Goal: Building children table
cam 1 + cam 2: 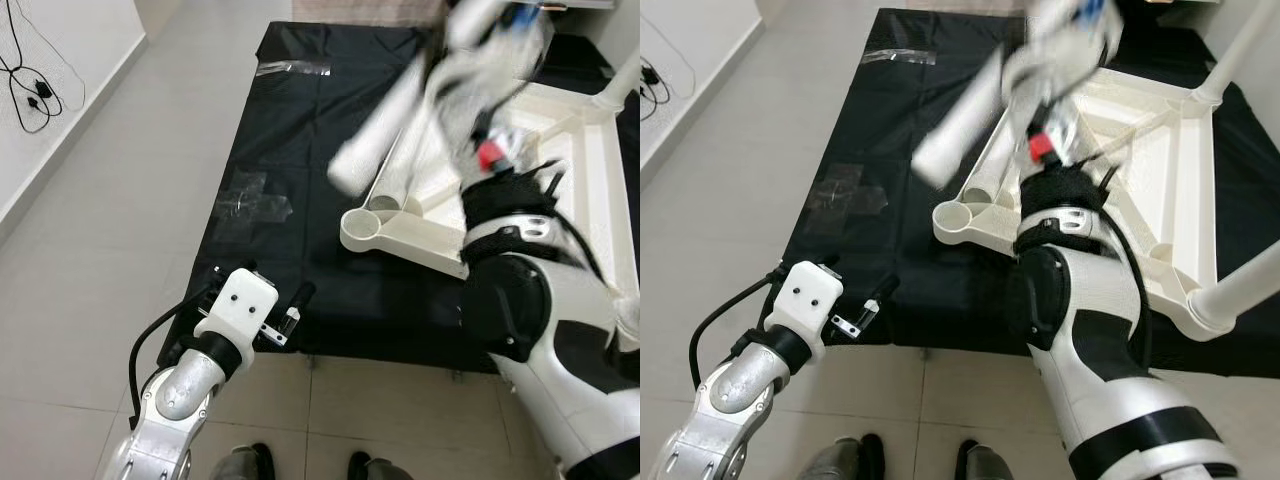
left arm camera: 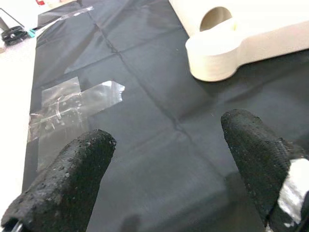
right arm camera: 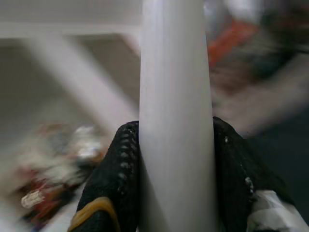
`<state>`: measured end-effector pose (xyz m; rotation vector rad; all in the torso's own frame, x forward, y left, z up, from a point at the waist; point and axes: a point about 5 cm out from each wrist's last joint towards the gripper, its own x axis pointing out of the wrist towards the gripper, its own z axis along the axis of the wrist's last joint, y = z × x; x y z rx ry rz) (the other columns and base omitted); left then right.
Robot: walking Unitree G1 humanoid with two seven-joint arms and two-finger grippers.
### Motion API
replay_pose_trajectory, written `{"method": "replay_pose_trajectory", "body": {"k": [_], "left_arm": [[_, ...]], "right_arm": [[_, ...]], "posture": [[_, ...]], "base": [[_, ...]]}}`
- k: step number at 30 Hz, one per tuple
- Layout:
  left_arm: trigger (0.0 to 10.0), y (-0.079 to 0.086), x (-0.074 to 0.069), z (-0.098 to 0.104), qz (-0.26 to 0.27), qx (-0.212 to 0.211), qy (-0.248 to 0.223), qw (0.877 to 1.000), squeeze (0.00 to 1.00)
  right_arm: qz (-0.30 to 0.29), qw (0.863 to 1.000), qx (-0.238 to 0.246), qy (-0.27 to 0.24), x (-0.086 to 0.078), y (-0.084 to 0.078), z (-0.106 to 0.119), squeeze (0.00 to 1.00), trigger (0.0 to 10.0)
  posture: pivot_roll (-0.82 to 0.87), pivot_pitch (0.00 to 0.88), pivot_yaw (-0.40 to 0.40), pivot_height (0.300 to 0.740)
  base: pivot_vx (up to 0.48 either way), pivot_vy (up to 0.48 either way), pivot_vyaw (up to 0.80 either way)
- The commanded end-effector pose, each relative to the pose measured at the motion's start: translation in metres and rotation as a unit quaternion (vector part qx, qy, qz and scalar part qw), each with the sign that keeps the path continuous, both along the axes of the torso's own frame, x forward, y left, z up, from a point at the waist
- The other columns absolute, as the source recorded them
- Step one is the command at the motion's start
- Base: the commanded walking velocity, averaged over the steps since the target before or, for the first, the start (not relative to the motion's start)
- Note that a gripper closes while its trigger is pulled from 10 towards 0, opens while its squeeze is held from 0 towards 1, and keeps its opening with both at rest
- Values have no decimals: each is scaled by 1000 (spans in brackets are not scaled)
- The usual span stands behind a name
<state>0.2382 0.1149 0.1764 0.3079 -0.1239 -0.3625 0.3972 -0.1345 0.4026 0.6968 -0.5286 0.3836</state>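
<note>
right tool (image 3: 175, 159): clamped on white leg (image 1: 385, 125), raised above frame (image 1: 420, 235) | left tool (image 2: 169, 159): wide, over black tablecloth (image 1: 290, 150), near frame's socket (image 2: 215, 53)

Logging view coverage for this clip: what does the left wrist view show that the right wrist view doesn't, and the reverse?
Left wrist view alone: the left gripper open over the black tablecloth, clear tape patches stuck on it, and the round leg socket at a corner of the white plastic table top.

Right wrist view alone: the right gripper shut on a white cylindrical table leg, against a blurred background.

Shared: black padded fingers and white table parts.
</note>
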Motion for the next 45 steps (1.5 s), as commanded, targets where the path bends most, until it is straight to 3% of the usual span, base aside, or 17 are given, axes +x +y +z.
{"method": "replay_pose_trajectory", "body": {"k": [1, 5, 8, 11, 12, 19, 20, 23, 26, 29, 30, 32, 38, 44, 45], "left_arm": [[10000, 0, 0, -6, 2, -3, 15, 1000, 0], [10000, 2, 1, -3, 4, -17, 20, 1000, 0], [10000, 8, 6, 2, 4, -43, 38, 998, 0], [10000, 10, 7, 4, 5, -47, 40, 998, 0], [10000, 13, 10, 6, 12, -52, 38, 998, 1000], [10000, 18, 24, 15, 22, -76, 35, 996, 1000], [10000, 15, 29, 18, 11, -77, 35, 996, 0], [10000, 11, 35, 22, -9, -81, 36, 996, 0], [10000, 0, 36, 24, -71, -88, 55, 992, 0], [10000, -4, 35, 24, -97, -89, 64, 989, 0], [10000, -15, 28, 21, -158, -81, 89, 980, 0], [10000, -20, 23, 19, -184, -71, 96, 976, 0], [10000, -22, 25, 21, -192, -77, 96, 974, 0], [10000, -16, 30, 22, -172, -65, 85, 979, 0], [10000, -8, 37, 24, -139, -58, 69, 986, 0]], "right_arm": [[50, 999, -17, 1, 1, 9, -18, 0, 0], [69, 995, -62, -31, -5, 14, -37, 0, 0], [45, 985, -161, -46, -9, 27, -75, 0, 0], [41, 983, -172, -48, -11, 30, -83, 0, 0], [42, 983, -171, -58, -15, 30, -86, 0, 0], [73, 983, -147, -84, -32, 36, -84, 0, 0], [91, 982, -138, -89, -38, 40, -82, 0, 0], [112, 980, -131, -95, -46, 47, -82, 0, 0], [132, 977, -131, -104, -54, 59, -85, 0, 0], [136, 976, -132, -105, -55, 61, -86, 0, 0], [144, 975, -129, -107, -58, 67, -88, 0, 0], [147, 975, -128, -106, -59, 70, -90, 0, 0], [152, 975, -130, -96, -64, 72, -93, 0, 0], [160, 974, -132, -93, -67, 73, -94, 0, 0], [170, 971, -137, -97, -70, 75, -94, 0, 0]], "posture": [[146, 164, -32, 740], [147, 156, -31, 740], [150, 149, -31, 740], [155, 145, -30, 740], [155, 143, -31, 740], [148, 149, -26, 740], [145, 150, -25, 740], [145, 150, -25, 740], [147, 151, -29, 740], [146, 153, -26, 740], [144, 155, -25, 740], [143, 157, -26, 740], [142, 160, -26, 740], [142, 164, -27, 740], [141, 166, -29, 740]], "base": [[0, 0, 0], [0, 0, 0], [0, 0, 0], [0, 0, 0], [0, 0, 0], [0, 0, 0], [0, 0, 0], [0, 0, 0], [0, 0, 0], [0, 0, 0], [0, 0, 0], [0, 0, 0], [0, 0, 0], [0, 0, 0], [0, 0, 0]]}}
